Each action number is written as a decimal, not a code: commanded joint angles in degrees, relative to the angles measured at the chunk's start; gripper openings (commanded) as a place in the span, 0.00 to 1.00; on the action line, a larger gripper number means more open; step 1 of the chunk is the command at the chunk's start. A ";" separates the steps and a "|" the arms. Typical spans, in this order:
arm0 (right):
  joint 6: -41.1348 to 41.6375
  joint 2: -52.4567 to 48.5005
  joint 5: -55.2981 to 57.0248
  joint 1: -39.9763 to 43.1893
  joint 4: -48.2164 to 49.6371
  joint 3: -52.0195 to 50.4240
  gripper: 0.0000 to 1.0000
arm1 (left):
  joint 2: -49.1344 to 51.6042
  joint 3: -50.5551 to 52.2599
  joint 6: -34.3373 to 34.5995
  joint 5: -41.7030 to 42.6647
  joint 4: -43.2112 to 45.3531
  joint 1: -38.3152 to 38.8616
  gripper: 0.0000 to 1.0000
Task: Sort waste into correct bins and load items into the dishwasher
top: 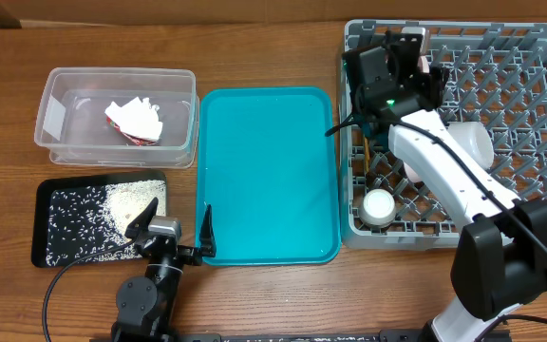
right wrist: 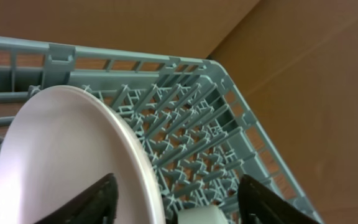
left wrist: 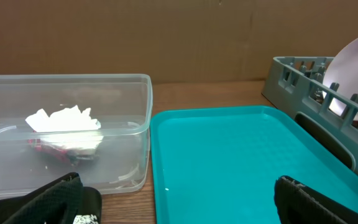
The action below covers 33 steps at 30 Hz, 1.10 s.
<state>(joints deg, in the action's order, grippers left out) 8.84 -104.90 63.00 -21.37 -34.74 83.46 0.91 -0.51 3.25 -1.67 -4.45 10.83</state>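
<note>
Left end effector (top: 179, 209): released, fingers spread wide and holding nothing. It is held well above the near edge of the worktop (top: 283, 38), between the black tray (top: 39, 223) and the teal serving tray (top: 269, 180).
Left fingers (left wrist: 61, 199): one is above the black tray's right end and the other is above the teal tray's near-left corner. Neither touches.
Right end effector (right wrist: 176, 180): released, jaws far apart. It is over the far-left corner of the grey dish rack (top: 416, 237).
Between the right fingers (right wrist: 266, 199): the rim of the round pale plate (right wrist: 61, 162). The plate stands on edge among the rack's pegs, leaning a little. No clear contact shows on either side.
Small white cup (top: 380, 206): in the near-left part of the rack.
Greyish-white bowl (top: 470, 142): mid-rack, partly behind the right arm.
Clear plastic tub (top: 183, 85): far left of the worktop. It holds the crumpled white napkin (top: 141, 116) and the red-and-white wrapper (top: 122, 136), which touch each other.
Rice grains (top: 126, 204): on the black tray, heaped at its right end and scattered thinly to the left.
Teal tray: lies between the tub and the rack.
</note>
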 commanded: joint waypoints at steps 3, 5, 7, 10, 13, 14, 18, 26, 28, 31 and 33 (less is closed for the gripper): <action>-0.26 4.17 -1.29 -3.72 -3.93 0.76 0.70 | -0.66 0.24 1.03 0.44 0.20 -0.37 1.00; 1.05 7.45 -7.98 -5.35 -7.76 1.77 0.69 | -0.66 0.24 1.03 0.44 0.20 -0.37 1.00; 4.00 12.00 -16.31 -7.45 -12.15 2.99 0.69 | -0.66 0.24 1.03 0.44 0.22 -0.37 1.00; 5.11 19.43 -28.89 -11.17 -16.20 4.07 0.79 | -0.66 0.24 1.03 0.44 0.20 -0.37 1.00; 5.11 27.89 -42.12 -15.69 -17.68 4.11 1.00 | -0.66 0.24 1.03 0.44 0.22 -0.37 1.00; 5.11 29.94 -45.57 -16.90 -17.64 4.09 1.00 | -0.66 0.24 1.03 0.44 0.20 -0.37 1.00; 5.11 37.44 -62.18 -21.70 -18.16 4.09 1.00 | -0.66 0.24 1.03 0.44 0.20 -0.37 1.00; 2.91 45.11 -66.88 -23.56 -24.48 4.09 1.00 | -0.66 0.24 1.03 0.44 0.20 -0.37 1.00; 2.93 46.38 -62.99 -23.56 -27.26 4.09 1.00 | -0.66 0.24 1.03 0.44 0.20 -0.37 1.00; 2.93 48.57 -54.99 -23.56 -30.36 3.93 1.00 | -0.66 0.24 1.03 0.44 0.20 -0.37 1.00; 2.91 49.44 -51.34 -23.52 -30.21 3.63 1.00 | -0.66 0.24 1.03 0.44 0.20 -0.37 1.00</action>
<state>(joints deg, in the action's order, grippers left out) 12.08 -57.80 3.36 -44.99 -65.19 87.22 0.91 -0.51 3.25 -1.67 -4.45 10.83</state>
